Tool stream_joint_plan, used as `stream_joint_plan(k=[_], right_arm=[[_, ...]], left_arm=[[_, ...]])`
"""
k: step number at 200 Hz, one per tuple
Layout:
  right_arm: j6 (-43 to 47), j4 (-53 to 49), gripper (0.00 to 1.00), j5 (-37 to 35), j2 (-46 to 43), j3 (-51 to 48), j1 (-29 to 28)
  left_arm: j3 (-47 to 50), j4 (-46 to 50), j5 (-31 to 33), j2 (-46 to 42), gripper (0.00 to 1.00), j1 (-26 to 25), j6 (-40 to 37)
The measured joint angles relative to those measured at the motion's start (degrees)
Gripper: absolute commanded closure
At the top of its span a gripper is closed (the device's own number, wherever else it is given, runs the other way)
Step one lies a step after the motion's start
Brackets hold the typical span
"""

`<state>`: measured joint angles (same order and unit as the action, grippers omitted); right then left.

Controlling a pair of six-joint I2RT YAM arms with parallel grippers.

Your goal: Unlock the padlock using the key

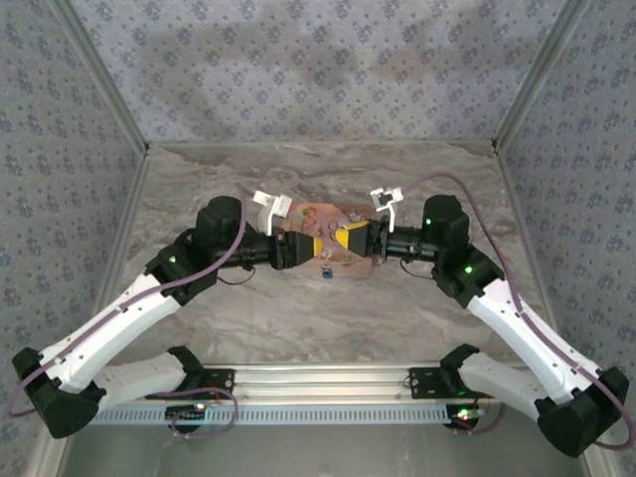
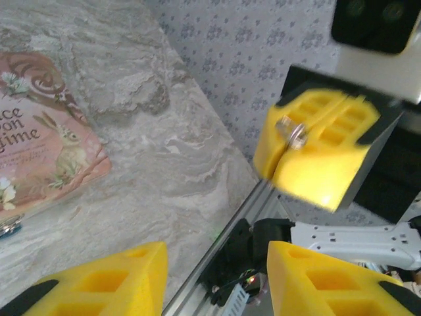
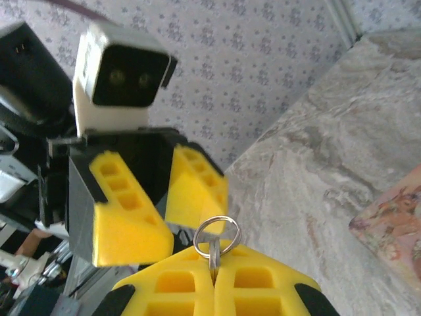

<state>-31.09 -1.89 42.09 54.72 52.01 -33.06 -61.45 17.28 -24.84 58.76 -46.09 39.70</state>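
Pink illustrated box, left wrist view: lid lettering, dark brown, 3 lines, cut off at frame's left edge. Legible bits: "…ce", "…on", "…ime". Txt sits just left of rabbit drawing. Top view: same box's print too small to read.

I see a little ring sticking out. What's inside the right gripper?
A key. Its silver ring and a bit of its top poke out of the shut right gripper. The rest is covered by the yellow fingers, so its shape cannot be seen.
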Motion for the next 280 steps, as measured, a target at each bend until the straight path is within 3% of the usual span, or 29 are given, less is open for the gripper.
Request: stream_joint_plan(k=[32, 84, 133, 163, 217, 280], right_arm=[[2.38, -2.21, 1.0, -0.52, -0.46, -0.79, -2.62], [9.14, -6.99, 1.0, -5.97, -1.88, -0.76, -7.15], [13.16, -9.05, 1.0, -11.52, -3.37, -0.76, -8.96], [14.69, -9.42, 1.0, -13.7, -3.85, -0.74, -9.55], [16.17, -9.51, 1.0, -16.2, -3.85, -0.74, -10.86], [17.33, -10.38, 1.0, -18.21, -4.11, -0.74, -11.37]], left_arm=[[-1.95, -0.98, -0.83, 1.66, 0.52, -0.11, 0.04], [-7.8, 1.44, -1.27, 7.34, 0.61, -2.6, -0.72], [-8.17, 3.72, -1.29, 8.13, 0.6, -3.1, -0.87], [-8.44, 4.02, -1.53, 8.31, 0.69, -3.13, -0.72], [-9.35, 4.31, -2.4, 9.62, 0.7, -3.8, -0.81], [-9.68, 4.87, -2.6, 9.62, 0.98, -3.82, -0.74]])
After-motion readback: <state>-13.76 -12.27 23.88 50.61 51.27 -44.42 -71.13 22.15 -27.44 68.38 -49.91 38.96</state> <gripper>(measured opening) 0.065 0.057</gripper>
